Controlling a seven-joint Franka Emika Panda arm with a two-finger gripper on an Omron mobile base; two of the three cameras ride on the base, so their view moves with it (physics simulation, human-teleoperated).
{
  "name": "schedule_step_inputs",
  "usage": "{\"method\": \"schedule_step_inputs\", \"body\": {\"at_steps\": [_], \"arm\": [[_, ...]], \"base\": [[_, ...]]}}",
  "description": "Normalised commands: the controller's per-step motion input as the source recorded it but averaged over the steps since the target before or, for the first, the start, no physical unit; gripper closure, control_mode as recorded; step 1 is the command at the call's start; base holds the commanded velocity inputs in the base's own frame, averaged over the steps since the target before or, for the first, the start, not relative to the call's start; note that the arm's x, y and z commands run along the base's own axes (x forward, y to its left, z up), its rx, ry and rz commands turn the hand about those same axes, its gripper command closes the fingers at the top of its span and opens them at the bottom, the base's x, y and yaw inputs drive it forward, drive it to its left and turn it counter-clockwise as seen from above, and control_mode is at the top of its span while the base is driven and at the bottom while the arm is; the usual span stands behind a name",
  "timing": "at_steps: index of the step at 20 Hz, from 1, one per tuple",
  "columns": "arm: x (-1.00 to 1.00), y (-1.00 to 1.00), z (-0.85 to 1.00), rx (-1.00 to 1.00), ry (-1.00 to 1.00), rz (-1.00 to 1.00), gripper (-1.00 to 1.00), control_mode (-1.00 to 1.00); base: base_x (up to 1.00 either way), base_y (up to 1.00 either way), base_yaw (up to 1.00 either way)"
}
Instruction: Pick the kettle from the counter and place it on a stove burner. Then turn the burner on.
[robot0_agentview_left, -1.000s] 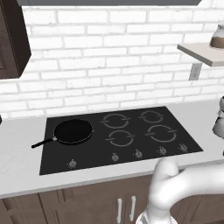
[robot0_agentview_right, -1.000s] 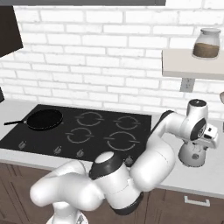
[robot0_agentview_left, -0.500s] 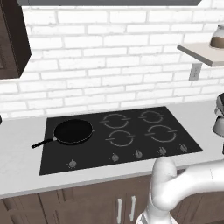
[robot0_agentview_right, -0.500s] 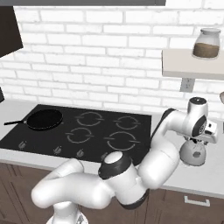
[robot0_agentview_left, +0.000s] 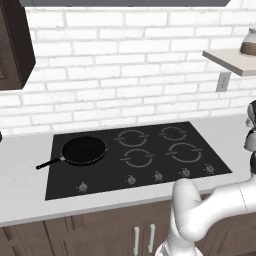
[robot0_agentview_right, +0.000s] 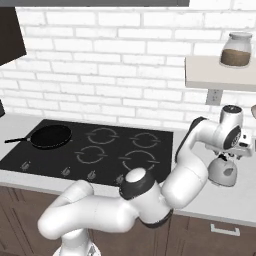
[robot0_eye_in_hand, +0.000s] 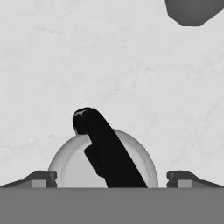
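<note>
Your gripper (robot0_eye_in_hand: 112, 179) hangs spread wide and empty directly above the kettle (robot0_eye_in_hand: 103, 164), one dark fingertip (robot0_eye_in_hand: 41, 178) on each side of the dome, touching nothing. From the right base camera the kettle (robot0_agentview_right: 223, 172) stands upright on the counter (robot0_agentview_right: 220, 205), to the right of the black glass cooktop (robot0_agentview_right: 60, 157) and below the wall shelf (robot0_agentview_right: 220, 75) with its brown-tinted jar (robot0_agentview_right: 236, 50).

The body is a smooth, pale grey dome, rigid and probably slick, so pads closing on its curved shoulders would likely slide. Its dark handle (robot0_eye_in_hand: 107, 151) arches over the top as a narrow, stiff bar running diagonally across the hand view; that looks like your best hold, taken across its width near the middle. Judge the weight as modest, though it may swing under a handle grip.

The counter is matte, faintly mottled stone; the burners (robot0_agentview_right: 140, 160) are grey broken rings, and a round black frying pan (robot0_agentview_right: 50, 136) covers the far-left one
</note>
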Motion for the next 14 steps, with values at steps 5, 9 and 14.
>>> {"method": "schedule_step_inputs", "body": {"at_steps": [5,9,14], "arm": [[0.0,-0.39,0.0,0.02,-0.06,0.09,-1.0,-1.0],[0.0,-0.06,-0.08,0.0,0.0,0.04,-1.0,-1.0],[0.0,-0.02,-0.41,-0.1,0.02,0.05,-1.0,-1.0]], "base": [[0.0,0.0,0.0],[0.0,0.0,0.0],[0.0,0.0,0.0]]}}
